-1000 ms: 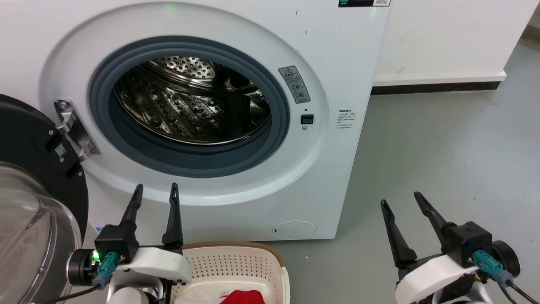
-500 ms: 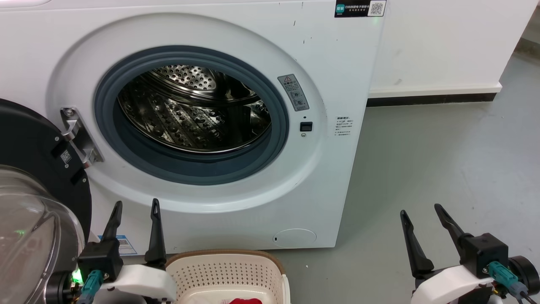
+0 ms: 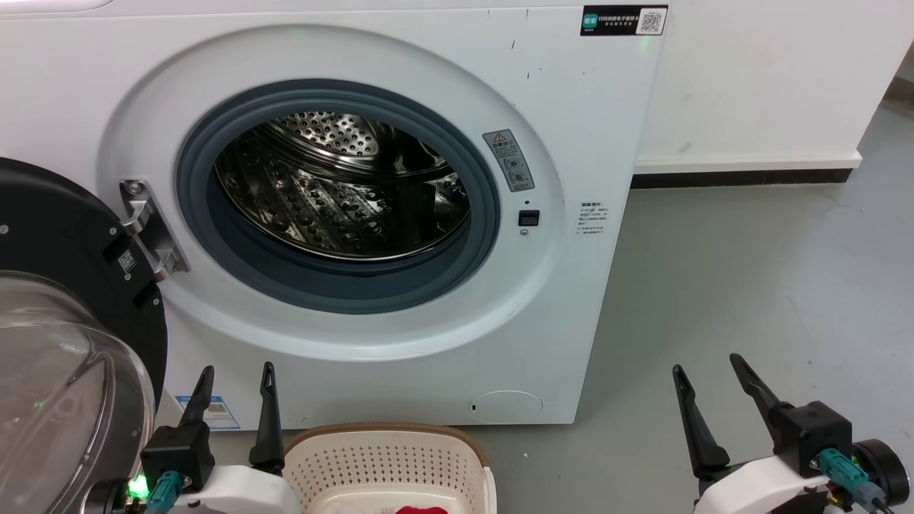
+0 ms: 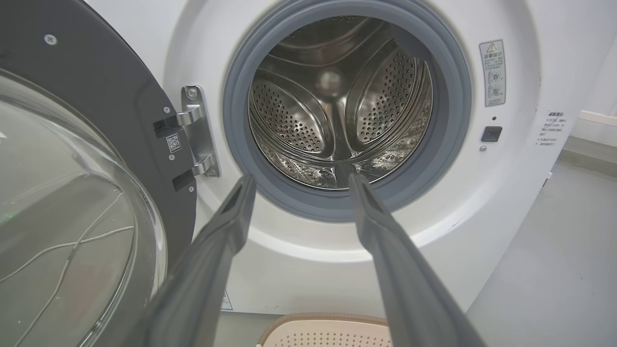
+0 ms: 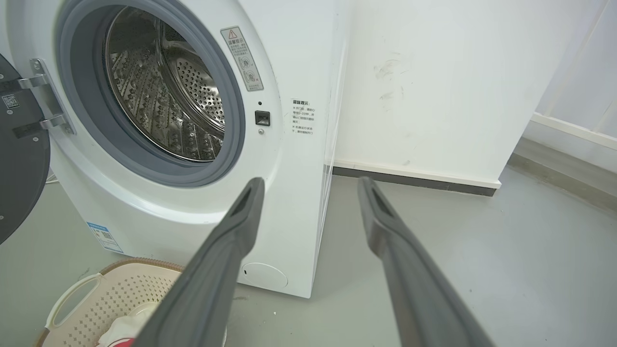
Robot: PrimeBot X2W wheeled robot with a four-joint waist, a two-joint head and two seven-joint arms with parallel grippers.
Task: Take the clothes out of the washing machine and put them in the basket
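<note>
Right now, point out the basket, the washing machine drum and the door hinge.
basket [image 3: 385, 457]: head view, perforated far wall.
washing machine drum [image 4: 289, 115]: left wrist view, perforated steel back.
door hinge [image 3: 151, 232]: head view, metal bracket.

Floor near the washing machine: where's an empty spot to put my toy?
The grey floor right of the washing machine, below the white wall, is bare. Crowded in front: the basket with clothes, the open door and the left claw.

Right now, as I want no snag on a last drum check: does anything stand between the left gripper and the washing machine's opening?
Nothing visible does. The left gripper, open, points at the open porthole of the washing machine; the door hangs swung aside to the left, and the basket sits lower, under that line.
</note>
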